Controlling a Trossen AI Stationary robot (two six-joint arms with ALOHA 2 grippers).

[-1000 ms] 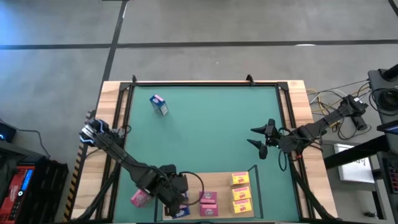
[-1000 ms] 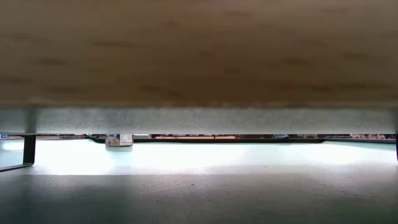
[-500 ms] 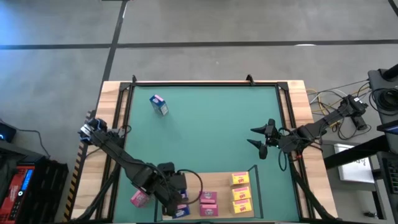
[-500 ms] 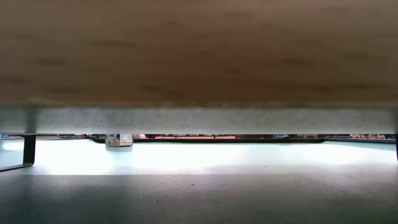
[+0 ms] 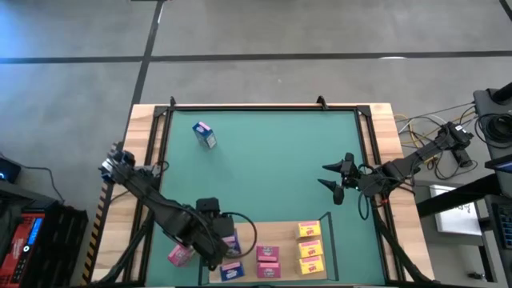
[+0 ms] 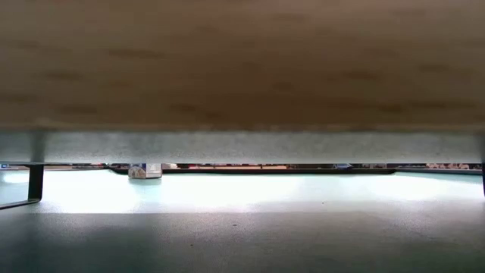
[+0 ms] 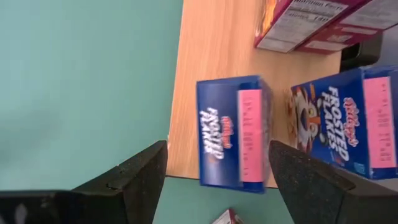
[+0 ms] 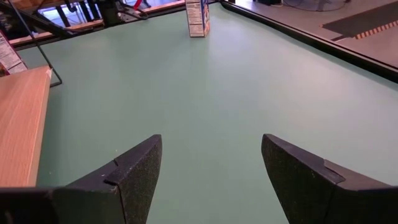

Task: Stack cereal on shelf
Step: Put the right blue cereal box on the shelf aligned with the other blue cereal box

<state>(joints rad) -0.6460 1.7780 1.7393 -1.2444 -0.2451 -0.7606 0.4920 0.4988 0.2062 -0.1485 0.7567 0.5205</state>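
Note:
The shelf (image 5: pixel 282 234) is a light-wood board at the table's near edge. On it stand three yellow boxes (image 5: pixel 310 248), two pink boxes (image 5: pixel 268 261) and two blue boxes (image 7: pixel 233 134) (image 7: pixel 339 134); both blue boxes show in the high view (image 5: pixel 233 270). My left gripper (image 5: pixel 218 238) is open over the shelf's left end, its fingers (image 7: pixel 140 171) short of the nearer blue box. One pink box (image 5: pixel 180 255) lies on the green mat left of the shelf. One blue box (image 5: pixel 204 134) stands far left. My right gripper (image 5: pixel 336 181) is open over the mat's right side.
A green mat (image 5: pixel 264 168) covers the table inside a dark frame (image 5: pixel 240 106). In the low view the shelf's underside (image 6: pixel 242 61) fills the top, and its dark post (image 6: pixel 34 184) stands at the left. Cables (image 5: pixel 420 128) lie off the table's right edge.
My left gripper has drawn back from the shelf's left end toward the table's far-left, staying open. The blue boxes stay on the board.

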